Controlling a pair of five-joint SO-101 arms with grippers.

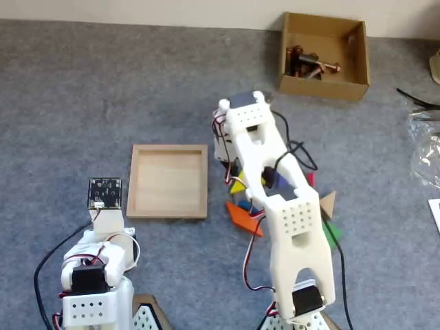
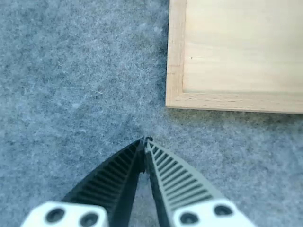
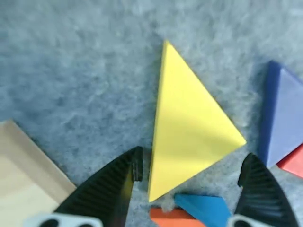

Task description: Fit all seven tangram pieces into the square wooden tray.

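Felt, grey and fuzzy, covers the worktop (image 1: 69,103). The left claw (image 2: 144,142) is clenched with its fingertips meeting and nothing between them, low over the bare felt. The square wooden tray (image 2: 176,61) lies flat just ahead of its tips, on the side toward the other arm, with one corner nearest. No piece lies in it.

The right claw (image 3: 191,165) is released, its fingers spread wide. The yellow triangle (image 3: 189,137) lies flat on the felt between them, one long edge just beside one fingertip (image 3: 136,163) and a corner close to the other. I cannot tell whether either finger touches it.

Beyond the far finger sits a dark blue piece (image 3: 284,118), with a red piece (image 3: 294,166) touching it. A light blue piece (image 3: 203,208) and an orange piece (image 3: 163,216) lie close under the claw, behind the yellow one. A corner of the tray shows on the claw's other side.

From the high view, a green piece (image 1: 332,232) and a tan triangle (image 1: 328,203) lie beside the right arm, away from the tray. A cardboard box (image 1: 320,88) sits far ahead of the right claw.
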